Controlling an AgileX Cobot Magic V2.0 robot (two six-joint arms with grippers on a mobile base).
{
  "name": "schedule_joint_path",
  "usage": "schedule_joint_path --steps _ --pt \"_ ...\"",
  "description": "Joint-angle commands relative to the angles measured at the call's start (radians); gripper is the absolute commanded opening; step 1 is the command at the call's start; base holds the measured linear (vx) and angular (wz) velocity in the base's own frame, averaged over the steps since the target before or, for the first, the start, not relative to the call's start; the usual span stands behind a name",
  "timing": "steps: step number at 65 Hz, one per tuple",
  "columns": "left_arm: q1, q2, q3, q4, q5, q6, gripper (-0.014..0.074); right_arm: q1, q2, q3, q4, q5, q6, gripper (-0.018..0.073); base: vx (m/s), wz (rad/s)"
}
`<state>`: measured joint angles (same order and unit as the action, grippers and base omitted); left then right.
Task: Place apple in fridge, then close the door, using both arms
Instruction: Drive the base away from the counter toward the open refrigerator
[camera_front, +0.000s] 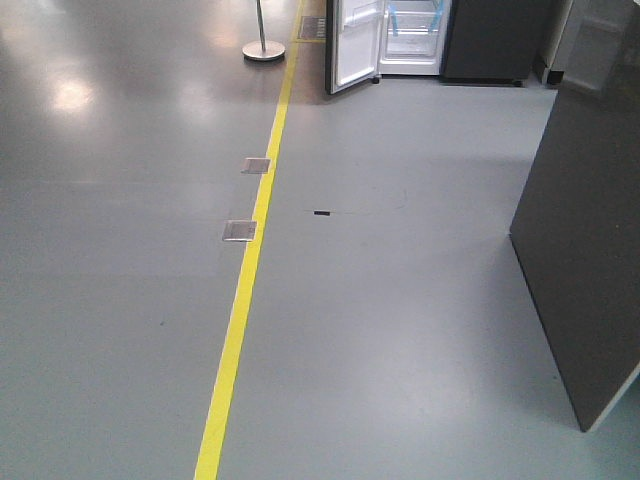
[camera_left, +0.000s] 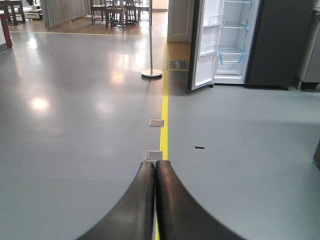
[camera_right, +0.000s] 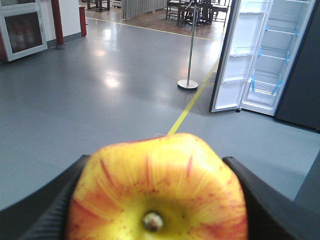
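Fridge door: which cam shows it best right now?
Right wrist: the door stands open and appears largest here, with its white lining and clear bins facing the camera. Left wrist shows the door smaller. The front view catches only the door's lower part at the top edge.

The apple (camera_right: 157, 190) clamped in my right pincer (camera_right: 156, 161) runs off the bottom edge and hides the inner faces of the blurred fingers (camera_right: 272, 210). My left pincer (camera_left: 154, 167) shows only its pressed-together tips, out of focus, the rest cut off below. Far ahead of both pincers, the fridge (camera_front: 415, 40) and its door (camera_front: 355, 45) are cropped at the top, their insides still plain to make out.
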<state>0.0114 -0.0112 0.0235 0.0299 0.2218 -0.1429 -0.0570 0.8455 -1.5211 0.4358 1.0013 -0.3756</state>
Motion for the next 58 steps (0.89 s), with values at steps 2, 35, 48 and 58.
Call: schedule_joint_path --steps 2,35,48,58 --pt "-0.001 -0.015 -0.017 0.000 -0.075 -0.010 -0.0006 -0.003 0.002 -0.025 0.019 -0.082 -0.001 0.0077 0.17 0.07" --pt "-0.001 -0.015 -0.017 0.000 -0.075 -0.010 -0.0006 -0.003 0.002 -0.025 0.019 -0.082 -0.001 0.0077 0.18 -0.03" --pt "-0.001 -0.015 -0.017 0.000 -0.075 -0.010 -0.0006 -0.003 0.002 -0.025 0.019 -0.082 -0.001 0.0077 0.19 -0.06" --pt "-0.001 -0.015 -0.017 0.000 -0.075 -0.010 -0.0006 -0.003 0.002 -0.025 0.019 -0.082 -0.001 0.0077 0.20 -0.04"
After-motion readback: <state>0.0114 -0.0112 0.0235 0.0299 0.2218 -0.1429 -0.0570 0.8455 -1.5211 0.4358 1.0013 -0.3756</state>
